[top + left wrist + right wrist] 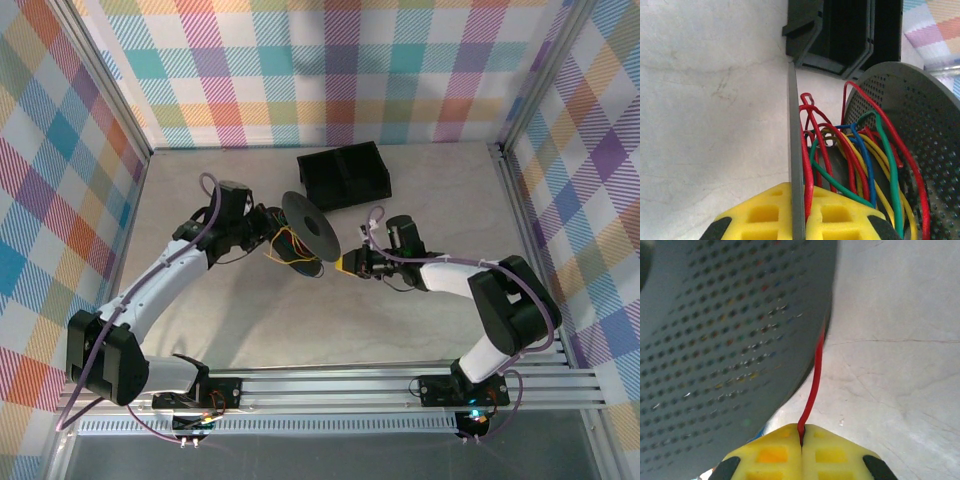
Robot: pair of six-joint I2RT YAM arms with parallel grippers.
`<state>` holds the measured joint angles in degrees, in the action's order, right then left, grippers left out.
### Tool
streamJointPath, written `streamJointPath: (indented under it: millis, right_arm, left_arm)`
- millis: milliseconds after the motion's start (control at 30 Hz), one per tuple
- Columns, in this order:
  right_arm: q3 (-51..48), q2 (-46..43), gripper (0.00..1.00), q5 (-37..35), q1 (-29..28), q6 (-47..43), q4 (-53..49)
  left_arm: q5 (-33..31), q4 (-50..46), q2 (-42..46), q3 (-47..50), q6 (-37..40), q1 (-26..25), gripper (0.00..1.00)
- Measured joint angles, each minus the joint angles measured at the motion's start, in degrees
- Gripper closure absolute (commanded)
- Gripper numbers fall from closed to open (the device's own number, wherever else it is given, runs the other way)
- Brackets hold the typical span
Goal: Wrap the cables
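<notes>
Pale, faintly veined tabletop [250,330] is sitting inside plaid walls [320,70], with aluminium rails [330,385] running along the near edge and carrying both arm bases.

Left arm is reaching up and inward from the near left. In its wrist view the left gripper [799,200] is pressing its yellow pads together on the thin grey edge of one flange of the spool [910,125], gripping it edge-on. Seen from above, the left gripper [268,230] is meeting the spool [308,228] from the left.

Right arm is bending in from the near right. The right gripper [801,437] is pinching a single red cable [815,375] between closed pads. That strand is running straight up from the pads and disappearing behind the rim of the perforated flange. From above, the right gripper [350,264] is sitting just right of the spool.

The cables [860,150], red, yellow, green and blue, are lying in loose overlapping loops between the two flanges. From above they are showing as a small tangle [295,250] at the spool's near side.

Beyond the spool, a black bin [345,175] is resting near the far wall, close to the spool's upper rim.
</notes>
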<state>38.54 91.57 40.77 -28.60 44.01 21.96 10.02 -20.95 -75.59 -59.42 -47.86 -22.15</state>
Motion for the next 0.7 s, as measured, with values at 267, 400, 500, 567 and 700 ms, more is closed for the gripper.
streamJointPath:
  millis: [267,400,500,567,700]
  right_arm:
    - [-9.7,0.0,0.98,-9.7,-7.8,12.7,20.7]
    - [-11.7,0.0,0.98,-17.5,-11.9,15.6,29.0]
    - [-11.4,0.0,0.84,-21.8,-14.2,15.6,31.9]
    - [-10.4,0.0,0.8,-23.4,-15.4,15.1,31.5]
    - [-9.3,-2.2,0.59,-25.4,-16.9,11.9,27.9]
  left_arm:
    - [-2.6,14.3,0.1,12.4,-8.4,0.1,1.0]
    - [-3.5,21.1,0.1,16.2,-12.5,-0.3,1.0]
    - [-4.9,24.7,0.1,17.6,-14.6,-1.0,1.0]
    - [-5.6,25.9,0.1,17.9,-15.5,-1.5,1.0]
    - [-6.6,27.0,-0.2,17.9,-15.8,-2.1,1.0]
